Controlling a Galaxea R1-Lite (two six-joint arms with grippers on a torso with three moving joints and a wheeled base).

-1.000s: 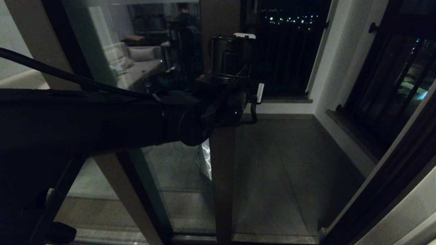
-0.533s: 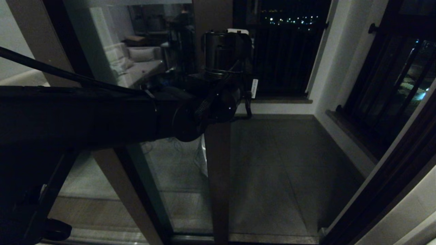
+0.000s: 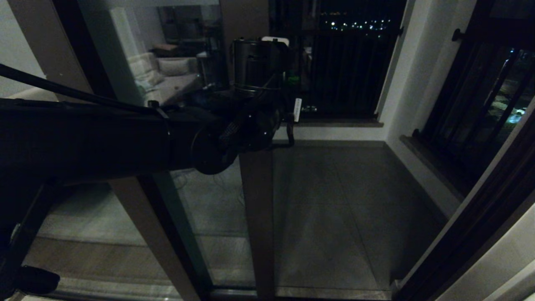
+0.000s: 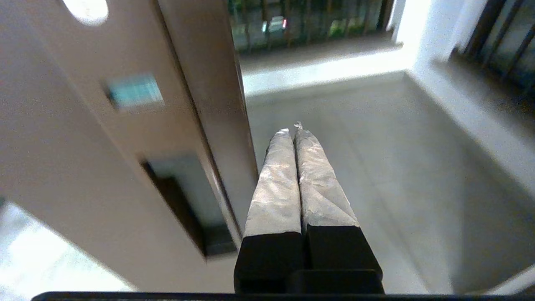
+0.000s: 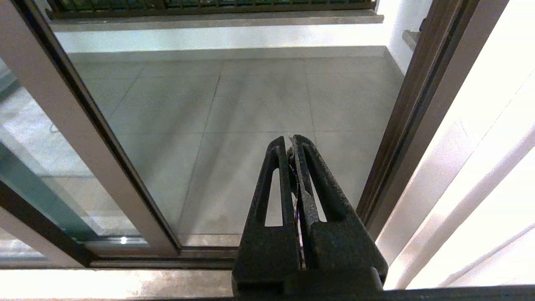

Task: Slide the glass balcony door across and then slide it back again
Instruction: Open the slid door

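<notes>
Glass balcony door [image 3: 217,209] stands upright, closed left hand [image 4: 292,129] beside its stile

My left gripper [image 4: 291,130], fingers pressed together, is sitting just past the edge of the glass balcony door [image 3: 255,217], so that brown stile is blocking anything toward my left side. To the right of it the doorway is standing wide open over the tiled balcony floor [image 3: 347,200]. The black railings [image 3: 351,71] and white wall [image 3: 418,71] are closing things off further out.
</notes>
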